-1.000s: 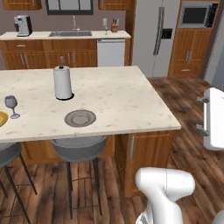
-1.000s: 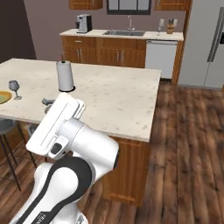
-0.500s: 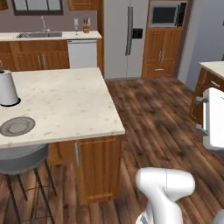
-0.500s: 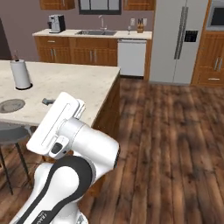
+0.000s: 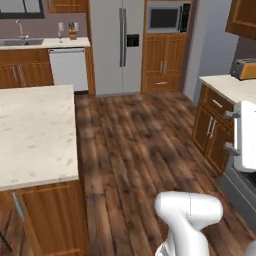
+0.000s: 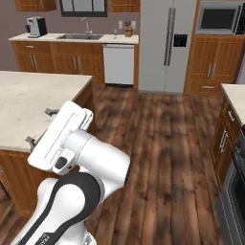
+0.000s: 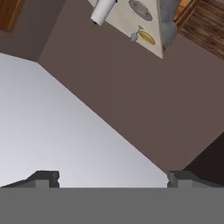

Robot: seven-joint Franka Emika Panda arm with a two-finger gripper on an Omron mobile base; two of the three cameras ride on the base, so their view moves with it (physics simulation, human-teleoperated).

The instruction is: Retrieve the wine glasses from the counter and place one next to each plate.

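Fingers point(image 7: 113, 177) spread wide, wine glass point(image 7: 136, 34) beside orange-rimmed plate point(image 7: 148, 38)

Counter point(image 6: 72, 39) ran along back wall, upper left of right base view: beige top, sink point(image 6: 80, 36) and tap set in it, brown cabinets below. Same counter sat at upper left of left base view. One glass point(image 6: 115, 32) stood upright near counter's right end, tiny, just left of brown block. Hand view, top centre: second glass point(image 7: 135, 34) touching orange-rimmed plate point(image 7: 148, 38) on pale top; grey plate point(image 7: 141, 9) near, apart.
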